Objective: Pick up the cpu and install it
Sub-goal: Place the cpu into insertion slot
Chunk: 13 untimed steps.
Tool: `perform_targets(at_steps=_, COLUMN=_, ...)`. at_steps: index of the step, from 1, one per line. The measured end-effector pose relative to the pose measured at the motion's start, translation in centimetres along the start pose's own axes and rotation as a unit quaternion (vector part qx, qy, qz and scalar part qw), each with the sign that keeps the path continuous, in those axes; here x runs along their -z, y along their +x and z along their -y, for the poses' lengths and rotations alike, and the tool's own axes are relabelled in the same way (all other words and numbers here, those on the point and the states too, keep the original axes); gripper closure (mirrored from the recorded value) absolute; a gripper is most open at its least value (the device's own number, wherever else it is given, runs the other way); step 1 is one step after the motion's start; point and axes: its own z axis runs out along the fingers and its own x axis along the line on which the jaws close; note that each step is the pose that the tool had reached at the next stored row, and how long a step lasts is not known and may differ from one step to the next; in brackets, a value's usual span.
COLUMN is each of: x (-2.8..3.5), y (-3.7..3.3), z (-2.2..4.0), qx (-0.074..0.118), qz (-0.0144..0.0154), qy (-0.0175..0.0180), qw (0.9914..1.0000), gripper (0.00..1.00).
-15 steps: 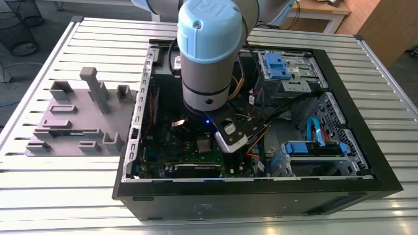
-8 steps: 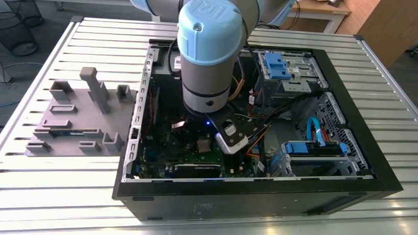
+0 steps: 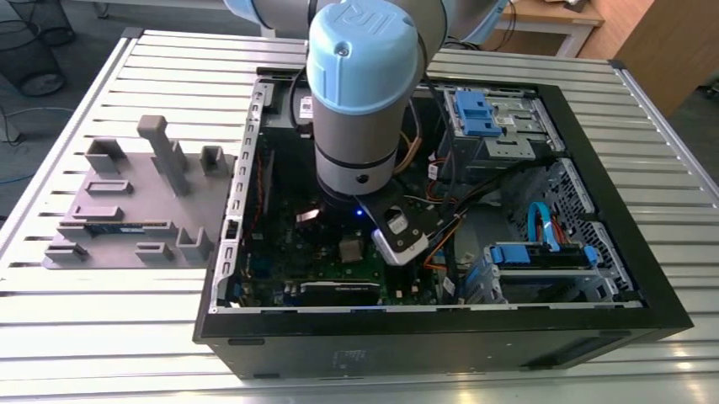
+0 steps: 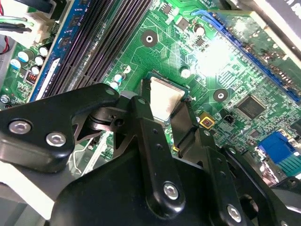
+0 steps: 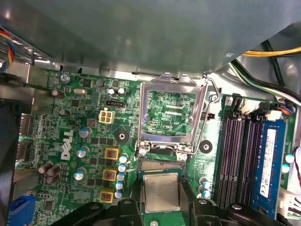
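The cpu [image 5: 161,192], clenched between the gripper's [image 4: 163,110] fingers [image 4: 143,127], hangs over the socket [image 5: 160,165] beside its open frame [image 5: 144,117], toward the exterior view's left of the case [image 3: 450,341]; we judge seating is in hand, calling for square alignment and gentle lowering.

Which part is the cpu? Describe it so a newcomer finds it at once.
Inside the open computer case, on the green motherboard, look beside the open metal socket frame. The cpu is the small flat square held in the pincer, its silver top unlike the dark memory slots.
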Motion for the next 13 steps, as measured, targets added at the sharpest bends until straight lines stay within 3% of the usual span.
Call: perform_targets(at_steps=13, x=-0.13, y=0.01, z=0.01, qx=0.001, qz=-0.0001, qy=0.0001, qw=1.00000, gripper=0.57)
